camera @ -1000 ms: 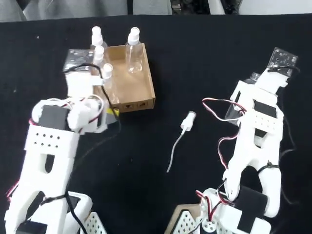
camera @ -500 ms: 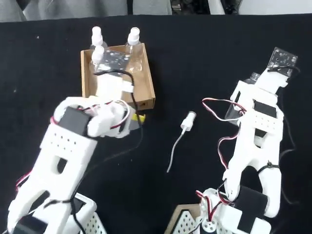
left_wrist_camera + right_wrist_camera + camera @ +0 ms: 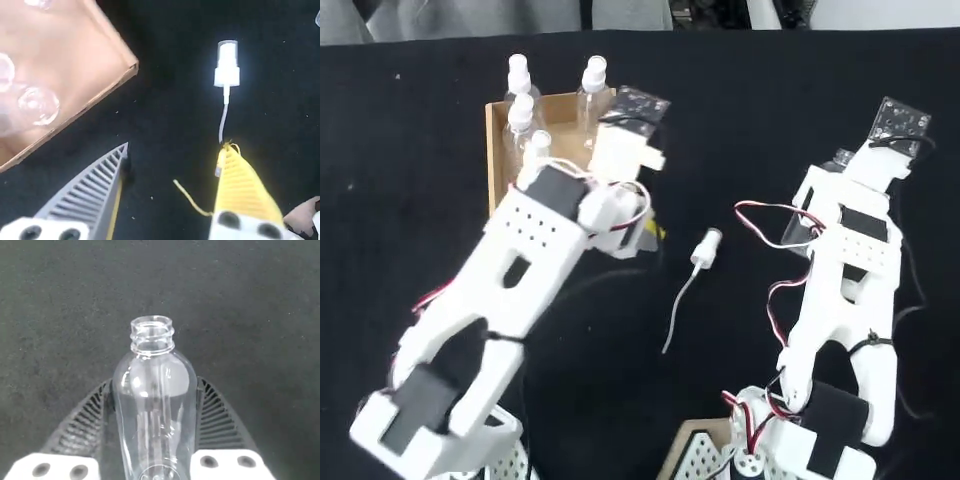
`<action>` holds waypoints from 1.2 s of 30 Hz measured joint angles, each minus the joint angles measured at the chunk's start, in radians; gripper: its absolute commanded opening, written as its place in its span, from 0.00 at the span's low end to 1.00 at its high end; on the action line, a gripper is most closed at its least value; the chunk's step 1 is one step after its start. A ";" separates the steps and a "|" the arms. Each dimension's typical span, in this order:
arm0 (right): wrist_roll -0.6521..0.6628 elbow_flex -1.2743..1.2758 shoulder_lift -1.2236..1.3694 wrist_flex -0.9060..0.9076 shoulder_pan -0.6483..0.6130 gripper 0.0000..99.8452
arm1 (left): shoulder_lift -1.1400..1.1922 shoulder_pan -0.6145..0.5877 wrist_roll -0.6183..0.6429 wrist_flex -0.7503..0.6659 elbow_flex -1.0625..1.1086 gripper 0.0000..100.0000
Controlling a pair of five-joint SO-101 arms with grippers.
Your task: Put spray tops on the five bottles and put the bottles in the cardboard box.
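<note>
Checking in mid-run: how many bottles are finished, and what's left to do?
Done: four capped bottles stand in the cardboard box. In hand: the right gripper holds the fifth bottle, neck open, while the left gripper hangs open over the table beside the last spray top. Left: pick up that top, fit it to the bottle, and place it in the box.

Black table surface (image 3: 740, 120) with pale specks; grey backdrop (image 3: 470, 15) beyond far edge.
</note>
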 measured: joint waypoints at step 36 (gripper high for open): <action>0.000 0.000 0.000 0.000 0.028 0.09 | 0.591 0.173 0.000 -0.002 -0.448 0.26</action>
